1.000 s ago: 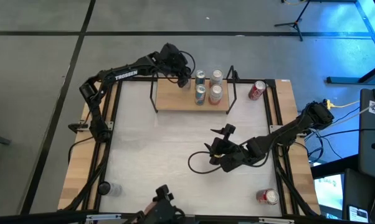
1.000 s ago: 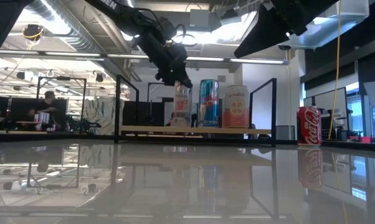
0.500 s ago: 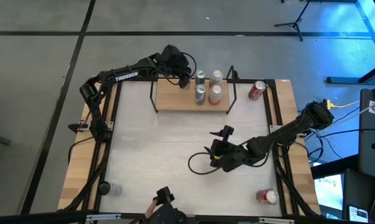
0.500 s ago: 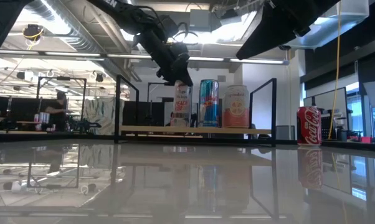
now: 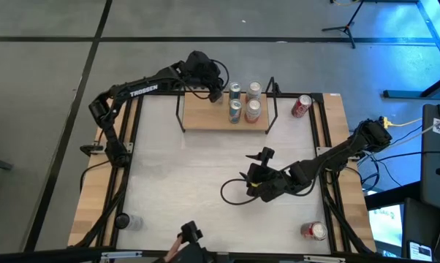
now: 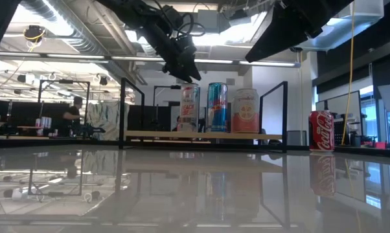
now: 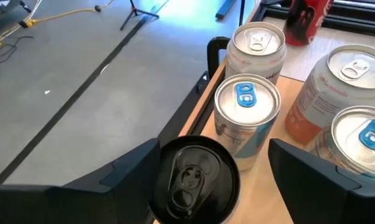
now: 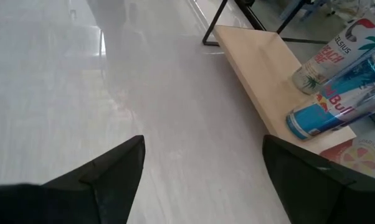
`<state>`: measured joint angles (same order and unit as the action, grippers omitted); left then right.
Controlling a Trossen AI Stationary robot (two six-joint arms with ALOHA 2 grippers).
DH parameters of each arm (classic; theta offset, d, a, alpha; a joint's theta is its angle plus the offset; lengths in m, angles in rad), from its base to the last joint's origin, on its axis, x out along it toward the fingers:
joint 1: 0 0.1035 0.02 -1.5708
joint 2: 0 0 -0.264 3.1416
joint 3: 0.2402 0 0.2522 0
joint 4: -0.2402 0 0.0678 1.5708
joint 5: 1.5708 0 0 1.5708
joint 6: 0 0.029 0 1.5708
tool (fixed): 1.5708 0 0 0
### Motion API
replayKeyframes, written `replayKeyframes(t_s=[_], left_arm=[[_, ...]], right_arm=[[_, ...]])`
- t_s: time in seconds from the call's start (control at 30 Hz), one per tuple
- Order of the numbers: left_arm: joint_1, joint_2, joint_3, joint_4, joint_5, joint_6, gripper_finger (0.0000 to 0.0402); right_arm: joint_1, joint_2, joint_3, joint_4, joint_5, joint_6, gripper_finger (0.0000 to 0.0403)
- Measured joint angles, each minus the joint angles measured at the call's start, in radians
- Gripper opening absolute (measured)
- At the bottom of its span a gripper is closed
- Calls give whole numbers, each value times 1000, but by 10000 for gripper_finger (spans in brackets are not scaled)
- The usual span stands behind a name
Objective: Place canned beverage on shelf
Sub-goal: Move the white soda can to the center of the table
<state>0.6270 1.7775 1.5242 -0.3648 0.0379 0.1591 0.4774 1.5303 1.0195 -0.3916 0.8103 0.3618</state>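
Observation:
The shelf (image 5: 205,115) is a light-wood board with black rod uprights, standing at the table's far side. Several cans stand upright on it. One is a white Celsius can (image 6: 189,107) with a black top (image 7: 194,180) near the middle of the shelf's back edge. My left gripper (image 6: 182,68) is open just above that can, its fingers (image 7: 122,177) on either side of the top and clear of it. My right gripper (image 5: 256,175) is open and empty over the table's middle right; it also shows in the right wrist view (image 8: 203,146).
On the shelf next to the Celsius can stand a blue Red Bull can (image 6: 217,107) and a peach can (image 6: 245,110). A red cola can (image 5: 301,106) stands on the table right of the shelf. Another red can (image 5: 315,231) stands near right, a clear one (image 5: 132,221) near left.
My left gripper has risen from the top of the Celsius can and now stands clear above it. The can stays upright on the shelf where it was.

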Motion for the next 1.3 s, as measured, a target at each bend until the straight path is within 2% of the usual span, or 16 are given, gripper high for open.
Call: replayKeyframes(t_s=[0.23, 0.47, 0.63, 0.77, 1.07, 1.3], left_arm=[[-7, -54, 0, -4, -42, 8, 289], [-79, -194, 0, -102, -9, 29, 289], [-177, -274, -1, -299, -3, 61, 289], [-244, -311, -57, -397, 3, 14, 289], [-423, -440, -252, -409, -3, -152, 289], [-675, -517, -325, -405, -52, -243, 289]], right_arm=[[0, 0, 0, 1, 0, 0, 321], [0, 0, 0, 15, 7, -1, 321], [0, 0, 0, 20, 7, -36, 321], [0, 0, 0, 27, 8, -111, 321], [0, -1, 0, 55, -18, -113, 321], [0, -1, 0, 53, -35, -113, 321]])
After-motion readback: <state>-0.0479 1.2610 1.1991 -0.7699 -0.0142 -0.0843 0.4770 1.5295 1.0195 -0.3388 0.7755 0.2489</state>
